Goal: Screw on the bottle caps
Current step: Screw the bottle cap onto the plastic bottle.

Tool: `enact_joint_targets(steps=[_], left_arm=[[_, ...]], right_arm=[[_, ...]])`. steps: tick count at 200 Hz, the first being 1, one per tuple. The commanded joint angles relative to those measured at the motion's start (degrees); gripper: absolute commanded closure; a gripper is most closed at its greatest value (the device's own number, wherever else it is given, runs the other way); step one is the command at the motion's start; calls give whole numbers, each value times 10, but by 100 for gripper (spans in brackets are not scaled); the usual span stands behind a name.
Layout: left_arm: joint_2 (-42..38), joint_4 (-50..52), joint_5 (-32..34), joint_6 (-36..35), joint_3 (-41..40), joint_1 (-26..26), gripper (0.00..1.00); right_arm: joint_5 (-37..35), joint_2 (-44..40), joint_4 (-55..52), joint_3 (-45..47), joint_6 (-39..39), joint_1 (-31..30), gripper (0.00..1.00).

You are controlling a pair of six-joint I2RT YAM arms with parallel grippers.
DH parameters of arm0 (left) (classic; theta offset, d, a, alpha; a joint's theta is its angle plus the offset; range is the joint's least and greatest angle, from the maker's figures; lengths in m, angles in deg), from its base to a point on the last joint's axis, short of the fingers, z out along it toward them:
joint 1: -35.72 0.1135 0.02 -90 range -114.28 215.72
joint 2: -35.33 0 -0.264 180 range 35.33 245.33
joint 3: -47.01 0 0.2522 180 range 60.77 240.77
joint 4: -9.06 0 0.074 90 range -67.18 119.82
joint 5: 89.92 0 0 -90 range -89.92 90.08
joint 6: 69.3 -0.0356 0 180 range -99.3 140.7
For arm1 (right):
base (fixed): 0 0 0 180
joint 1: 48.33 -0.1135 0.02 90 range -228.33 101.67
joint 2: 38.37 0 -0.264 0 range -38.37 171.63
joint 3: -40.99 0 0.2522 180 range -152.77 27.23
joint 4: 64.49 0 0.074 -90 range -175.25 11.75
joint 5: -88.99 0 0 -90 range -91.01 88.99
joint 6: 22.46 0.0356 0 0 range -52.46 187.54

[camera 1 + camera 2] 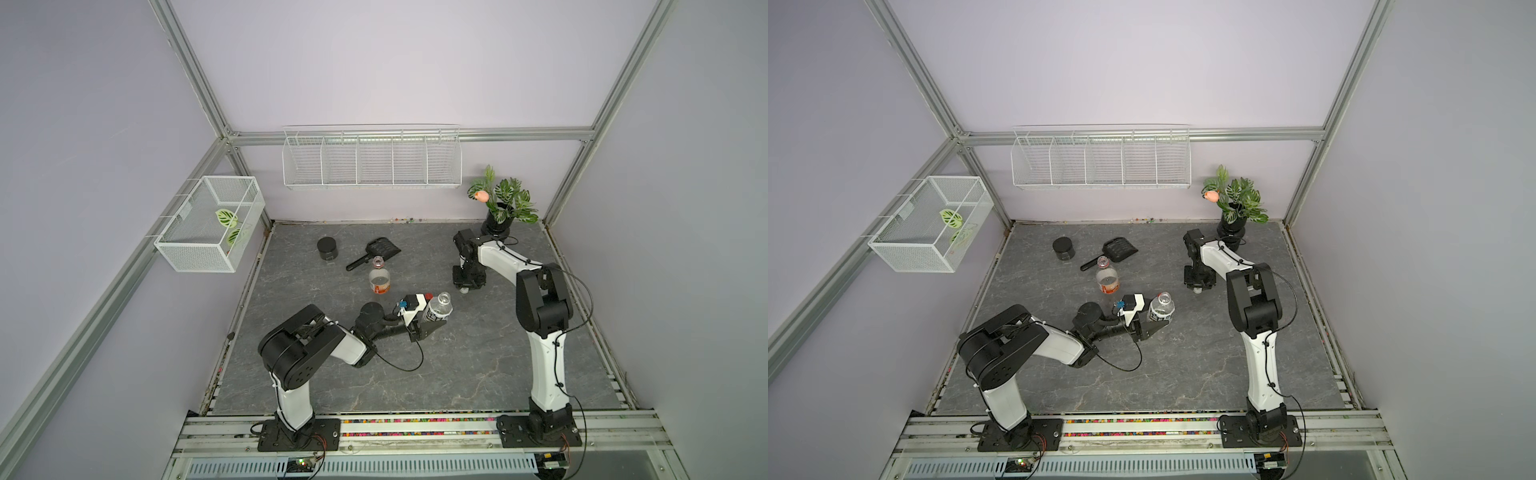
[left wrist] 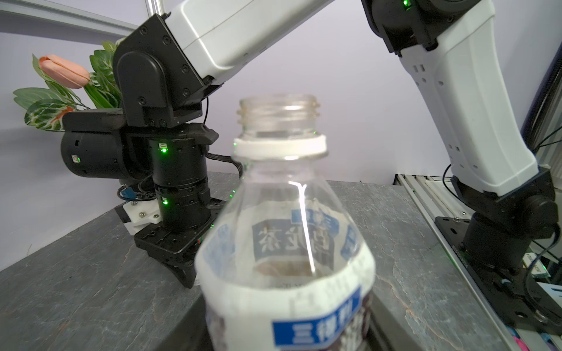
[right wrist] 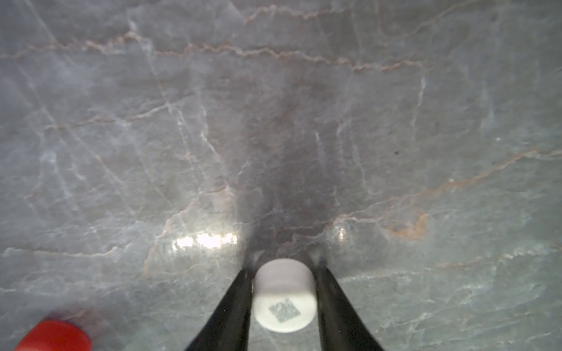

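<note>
- Clock directions are read on the grey marbled counter [image 1: 478,374] as it appears in both top views, with 12 o'clock at the back wall.
- Left pincer [image 1: 432,320]: clamped on the short clear plastic bottle [image 1: 439,308] with a white printed label. The bottle stands upright near the counter's centre. In the left wrist view its threaded mouth is uncapped above a white collar ring.
- Right pincer [image 3: 284,271]: points down at the counter, at about 2 o'clock from the short clear plastic bottle. Its two black fingers [image 3: 231,310] lie against opposite sides of the small round white plastic cap [image 3: 284,299]. The cap sits on the counter and has a grey square code mark on its top face.
- Small round red plastic cap [image 3: 53,335]: rests on the counter, near the white plastic cap but apart from it. In a top view this red plastic cap [image 1: 428,296] shows just beside the short bottle, at its 11 o'clock.
- Tall clear plastic bottle [image 1: 379,279] with an orange-red label band: upright with its mouth open, at 10 o'clock from the short bottle and apart from both pincers.
- Black round jar [image 1: 327,248]: at 10 o'clock on the counter.
- Black plastic scoop [image 1: 376,251]: at 11 o'clock, just behind the tall bottle.
- Black vase of artificial leaves [image 1: 500,212]: in the corner between 1 and 2 o'clock.
</note>
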Motion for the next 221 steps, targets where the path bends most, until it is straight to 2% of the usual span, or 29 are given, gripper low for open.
enact_joint_targets(steps=[1,55,108,137,169,221], left_arm=[[10,-3,-9,-1,13,-2,42],[23,-5,-14,-6,22,-2,43],[48,-38,-11,-6,25,-2,44],[60,-60,12,-20,21,-2,43],[76,-76,14,-26,29,-2,43],[85,-85,18,-34,21,-2,43]], right_arm=[[1,-7,-11,12,-2,3,62],[2,-48,-43,40,-32,-4,70],[18,-182,-151,58,-85,-51,70],[11,-252,-224,23,-103,-87,70],[7,-280,-317,-65,-119,-127,70],[34,-309,-352,-123,-123,-190,70]])
